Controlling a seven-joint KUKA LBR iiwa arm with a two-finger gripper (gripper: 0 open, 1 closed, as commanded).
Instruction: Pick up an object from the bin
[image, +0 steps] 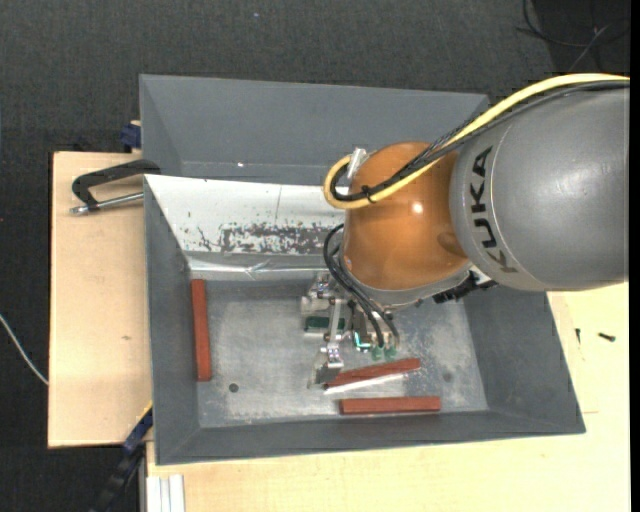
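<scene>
I'm looking down into the grey bin (170, 330), and the arm (560, 180) comes in from the right, with its orange cover (400, 220) hanging over the middle of the back half. Under that cover the gripper (340, 350) is down low, close to the floor, a little right of centre. How far the hand is open, I cannot tell: from up here the metalwork is a tangle of grey and green parts, so I won't call whether it has hold of anything.

Nearest to it is a slanted red stick (375, 376) with a pale lower edge, lying on the floor with its right end raised toward the back. Its left end sits right at the lowest part of the gripper. They overlap from my angle, but I can't say whether they are touching.

Just in front of that stick, near the front wall, a flat red bar (390, 405) lies level, close to the stick but apart from it. Well away on the left, a long red bar (202, 328) runs front to back beside the left wall. A small dark speck (233, 388) sits on the bare floor between that bar and the gripper.
</scene>
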